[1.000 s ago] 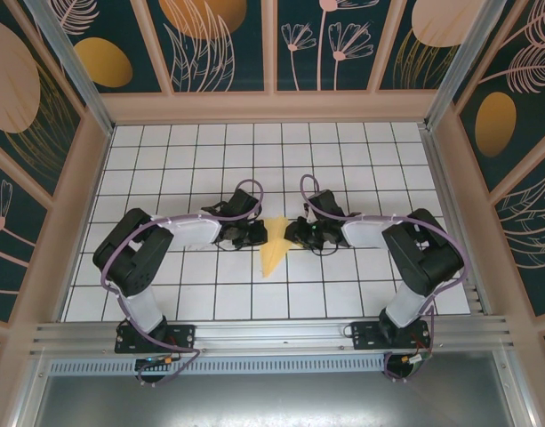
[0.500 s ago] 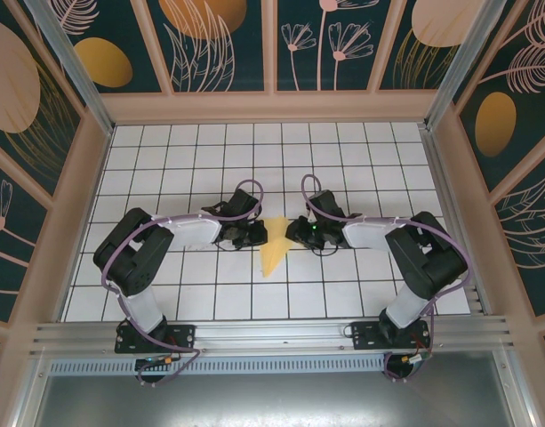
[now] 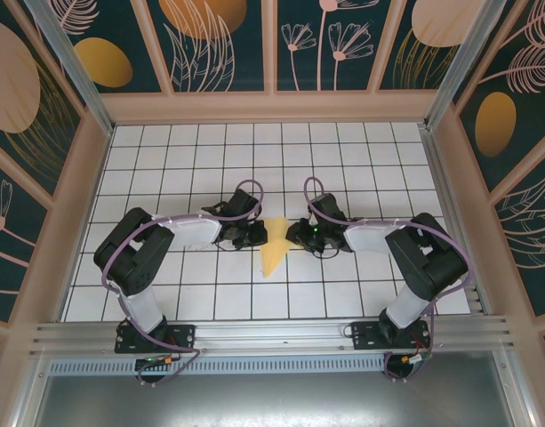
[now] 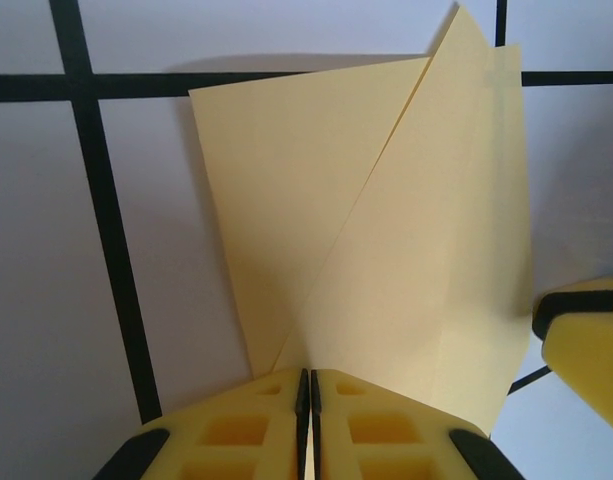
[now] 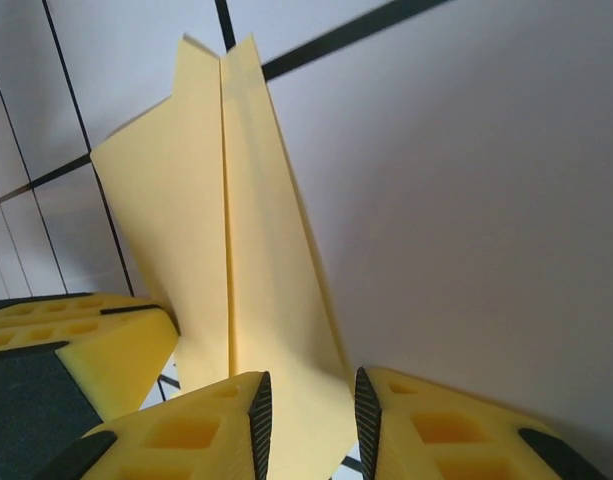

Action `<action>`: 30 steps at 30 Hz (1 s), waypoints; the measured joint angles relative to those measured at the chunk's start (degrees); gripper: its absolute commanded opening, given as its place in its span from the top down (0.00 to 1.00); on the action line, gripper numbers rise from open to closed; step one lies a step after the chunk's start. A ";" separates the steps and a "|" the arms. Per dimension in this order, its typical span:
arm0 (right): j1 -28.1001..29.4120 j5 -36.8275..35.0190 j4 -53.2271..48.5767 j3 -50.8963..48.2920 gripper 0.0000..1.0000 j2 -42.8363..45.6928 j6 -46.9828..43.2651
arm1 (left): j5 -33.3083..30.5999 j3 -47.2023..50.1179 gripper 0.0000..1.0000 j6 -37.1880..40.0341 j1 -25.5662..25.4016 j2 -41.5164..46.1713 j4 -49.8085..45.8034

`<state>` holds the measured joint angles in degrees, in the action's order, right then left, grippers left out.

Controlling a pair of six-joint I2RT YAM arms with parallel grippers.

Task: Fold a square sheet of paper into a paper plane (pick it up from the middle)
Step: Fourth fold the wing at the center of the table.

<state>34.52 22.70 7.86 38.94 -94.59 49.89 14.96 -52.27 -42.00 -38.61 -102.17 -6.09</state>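
Note:
The square sheet of paper (image 3: 273, 254) is pale yellow and folded into a narrow pointed wedge, much like a paper plane. It lies flat on the tiled table between the two grippers, its point toward the near edge. My left gripper (image 3: 259, 235) is at its left edge. In the left wrist view the jaws (image 4: 304, 382) are nearly closed, their tips resting on the layered paper (image 4: 386, 220). My right gripper (image 3: 295, 235) is at the right edge. In the right wrist view it (image 5: 310, 388) stands open astride the paper (image 5: 256, 250), which has a centre crease.
The white gridded table (image 3: 343, 160) is walled by patterned panels, and an aluminium rail (image 3: 272, 334) runs along the near edge. The right gripper's yellow finger (image 4: 586, 345) shows beside the paper in the left wrist view. The left finger (image 5: 96, 345) shows in the right wrist view.
The right arm's wrist and forearm have shifted slightly to the right. The paper and the left arm have not visibly moved.

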 measured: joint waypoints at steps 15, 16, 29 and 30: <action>0.04 2.82 5.66 -0.63 0.62 -1.05 2.14 | 0.98 1.01 0.86 -0.02 0.35 0.02 1.77; -0.04 2.93 6.45 -0.63 0.61 -1.05 2.12 | 1.05 1.11 0.86 -0.02 0.37 0.02 2.01; -2.60 10.27 13.29 1.18 0.58 -6.12 0.37 | 1.25 1.75 0.86 -0.15 0.37 0.11 3.32; -2.58 10.56 13.35 1.31 0.60 -6.23 0.11 | 1.25 1.79 0.86 -0.22 0.37 0.13 3.34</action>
<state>31.94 33.26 21.21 40.25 -100.82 50.00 16.21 -50.48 -42.22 -38.24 -102.04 -2.74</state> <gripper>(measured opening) 0.419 0.138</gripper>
